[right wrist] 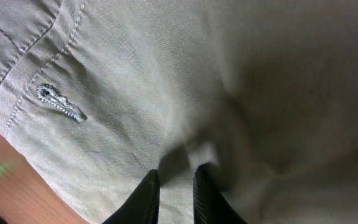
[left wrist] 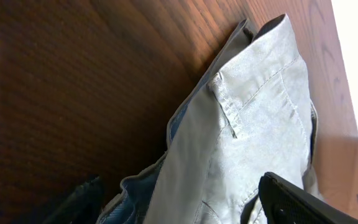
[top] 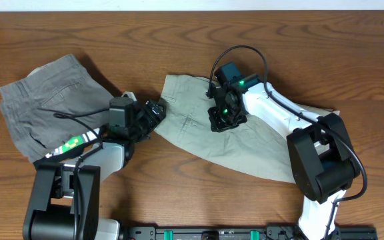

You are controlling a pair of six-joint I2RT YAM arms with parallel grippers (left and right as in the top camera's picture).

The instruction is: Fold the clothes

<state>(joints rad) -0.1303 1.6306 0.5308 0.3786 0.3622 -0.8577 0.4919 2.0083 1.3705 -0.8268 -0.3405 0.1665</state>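
Risk no. 1: left gripper (top: 155, 113) sits just right of the grey shorts (top: 42, 107), fingers apart w/ the waistband corner (left wrist: 229, 106) of the clothes (top: 199, 143) between them; blue-ish lining (left wrist: 135, 186) shows at that edge. If it closes shallow it prob. catches only one layer or the lining, so the corner peels open or slips out on lifting. Its cable (top: 79, 115) lies across the grey shorts, so a wide swing could drag that garment along. Clothes lie spread on the table (top: 179, 27), further right of the grey shorts and apart from them, wrinkled. Risk no. 2: right gripper (top: 224, 123), well right of the grey shorts, is down on the mid cloth, fingers (right wrist: 146, 199) almost together w/ a small pucker at the tips; can't tell if cloth is truly pinched. A thin pinch likely slips, or lifts a bunch instead of a clean fold line; uneven pulls by the 2 arms would skew the fold. Around: buttonhole (right wrist: 61, 104) by a seam near those fingers. In the way: right arm (top: 279, 110) lies over the part of the clothes furthest from the grey shorts, so that end can't fold across until the arm clears.
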